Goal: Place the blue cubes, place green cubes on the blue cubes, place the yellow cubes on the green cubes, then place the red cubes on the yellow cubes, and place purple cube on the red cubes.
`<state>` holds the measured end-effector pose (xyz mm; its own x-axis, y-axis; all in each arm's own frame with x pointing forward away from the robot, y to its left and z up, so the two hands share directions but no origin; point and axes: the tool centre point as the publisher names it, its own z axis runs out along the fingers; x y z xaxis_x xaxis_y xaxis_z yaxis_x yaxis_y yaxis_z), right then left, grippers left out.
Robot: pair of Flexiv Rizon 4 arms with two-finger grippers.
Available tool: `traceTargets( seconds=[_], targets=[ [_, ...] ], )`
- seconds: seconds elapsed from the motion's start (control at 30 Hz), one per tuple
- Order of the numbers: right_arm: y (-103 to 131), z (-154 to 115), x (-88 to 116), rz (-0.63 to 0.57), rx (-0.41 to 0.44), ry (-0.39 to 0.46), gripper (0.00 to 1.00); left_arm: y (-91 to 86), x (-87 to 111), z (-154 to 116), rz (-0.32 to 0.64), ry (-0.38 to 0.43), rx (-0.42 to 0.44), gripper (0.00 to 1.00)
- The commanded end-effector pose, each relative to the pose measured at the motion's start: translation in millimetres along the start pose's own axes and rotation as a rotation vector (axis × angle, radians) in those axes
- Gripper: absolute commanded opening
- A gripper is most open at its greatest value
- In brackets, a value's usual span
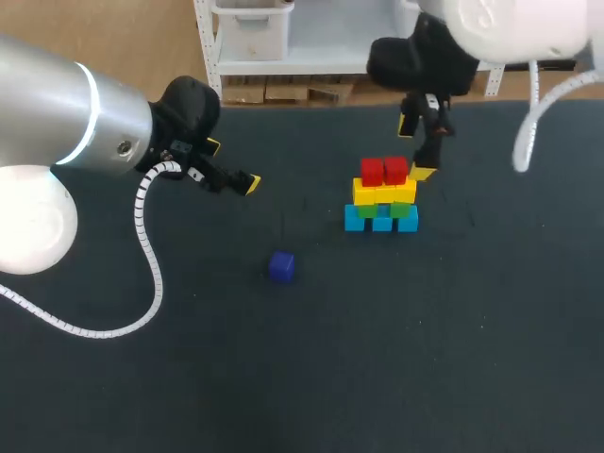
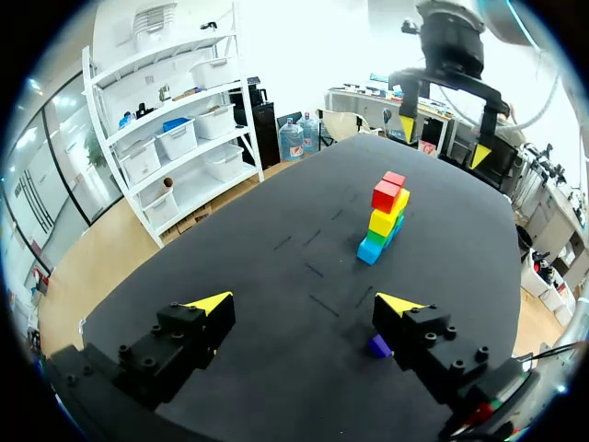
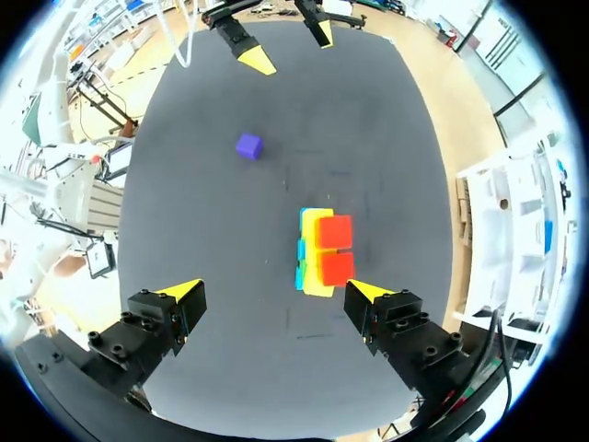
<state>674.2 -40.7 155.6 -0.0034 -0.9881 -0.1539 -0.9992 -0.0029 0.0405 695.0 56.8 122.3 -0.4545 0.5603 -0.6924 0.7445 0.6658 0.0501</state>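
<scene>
A pyramid of cubes stands right of the table's middle: blue cubes (image 1: 381,223) at the base, green (image 1: 382,209) on them, yellow (image 1: 384,192) above, two red cubes (image 1: 384,171) on top. From above, the right wrist view shows the red cubes (image 3: 335,249) just ahead of my right gripper (image 3: 274,291). That gripper (image 1: 415,148) hangs open, empty, above the stack's far right side. The purple cube (image 1: 281,266) lies alone on the mat. My left gripper (image 1: 232,166) is open and empty, up and left of it. In the left wrist view the purple cube (image 2: 379,346) shows beside one finger.
The dark mat (image 1: 189,359) covers the whole table. A white coiled cable (image 1: 151,274) hangs from my left arm over the mat's left part. My left gripper (image 3: 285,41) shows at the far side in the right wrist view.
</scene>
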Motion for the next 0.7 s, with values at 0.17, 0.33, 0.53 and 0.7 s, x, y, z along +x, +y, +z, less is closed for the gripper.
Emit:
traceTargets(
  seconds=[0.17,0.33,0.53,0.7],
  targets=[
    [14.1,-1.1,24.5,0.029,0.195,-0.028,1.00,1.6,1.4,-0.8,0.002,-0.006,0.007,1.00],
    [18.1,-5.1,36.8,0.039,0.206,-0.036,1.00,1.6,1.4,-0.8,0.002,-0.006,0.007,1.00],
    [19.9,-2.5,48.1,0.055,0.197,-0.038,1.00,1.6,1.4,-0.8,0.002,-0.006,0.007,1.00],
    [23.1,3.8,57.1,0.071,0.180,-0.041,1.00,1.6,1.4,-0.8,0.002,-0.006,0.007,1.00]
  ],
)
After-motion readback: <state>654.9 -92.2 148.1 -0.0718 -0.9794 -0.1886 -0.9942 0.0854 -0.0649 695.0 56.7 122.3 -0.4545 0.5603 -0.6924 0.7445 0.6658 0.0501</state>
